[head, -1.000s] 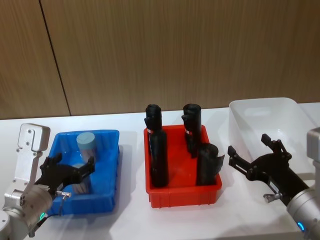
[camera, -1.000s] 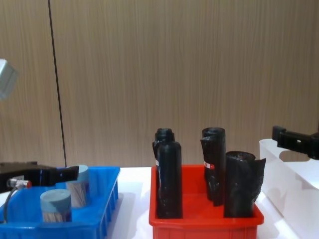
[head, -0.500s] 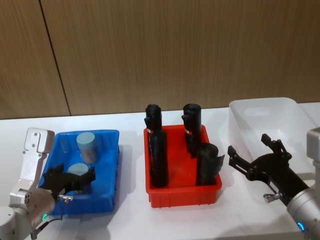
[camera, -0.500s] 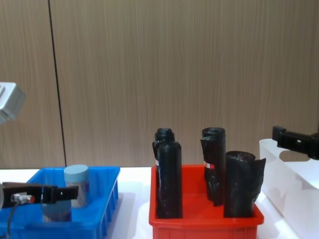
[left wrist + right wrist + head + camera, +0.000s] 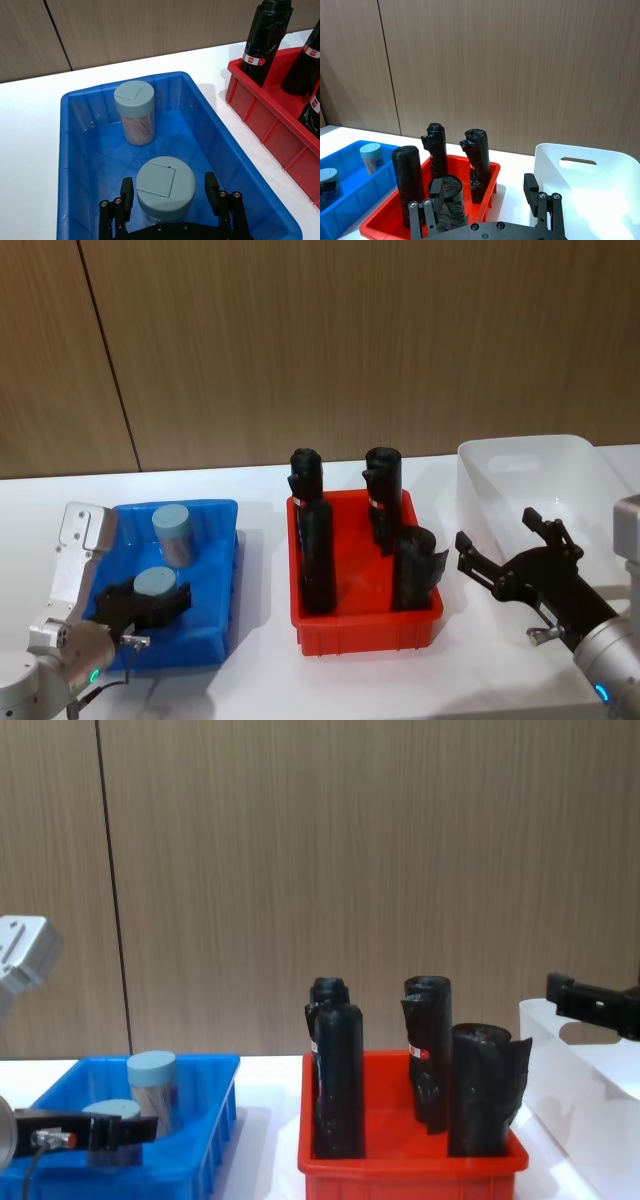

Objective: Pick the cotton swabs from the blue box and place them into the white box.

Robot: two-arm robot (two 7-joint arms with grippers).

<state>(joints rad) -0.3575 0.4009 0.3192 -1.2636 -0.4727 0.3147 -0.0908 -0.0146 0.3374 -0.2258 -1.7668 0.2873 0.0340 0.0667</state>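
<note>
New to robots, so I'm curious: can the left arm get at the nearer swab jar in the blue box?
Probably yes: the left gripper is open, fingers either side of the nearer jar in the blue box, nothing between; the other jar stands apart. The right gripper hovers near the white box.

In the blue box [image 5: 229,558] at lower left, two upright cotton swab jars are noted: the far jar [image 5: 171,531] and the near jar [image 5: 154,588], the latter straddled by the spread fingers of the left gripper [image 5: 147,607]. The right gripper [image 5: 497,532] is held spread-fingered at lower right, below the white box [image 5: 527,448].
</note>
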